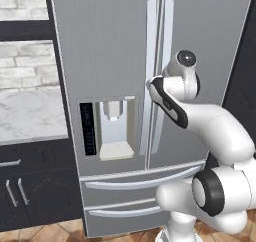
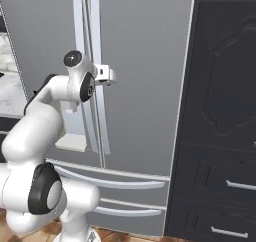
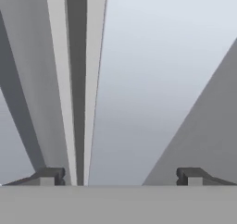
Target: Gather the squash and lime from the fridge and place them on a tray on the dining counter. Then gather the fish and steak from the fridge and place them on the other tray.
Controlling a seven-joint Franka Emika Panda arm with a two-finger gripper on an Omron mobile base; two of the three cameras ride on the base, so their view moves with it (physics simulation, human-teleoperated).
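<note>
The grey steel fridge (image 1: 110, 51) (image 2: 145, 86) stands right in front of me with both doors shut. Squash, lime, fish and steak are hidden from sight, and the trays are out of view. My gripper (image 2: 107, 75) is up against the long vertical bar handles (image 2: 95, 31) at the seam between the doors. Seen from the hand, the gripper (image 3: 120, 177) is open, its fingertips (image 3: 51, 176) wide apart. The right-hand handle bar (image 3: 95, 79) runs up between them, roughly midway, with bare door behind.
A water dispenser (image 1: 115, 128) is set into the left door, and two drawers (image 1: 135, 183) lie below. A white marble counter (image 1: 30, 116) over dark cabinets stands left of the fridge. Tall dark panelled cabinets (image 2: 225, 111) adjoin its right side.
</note>
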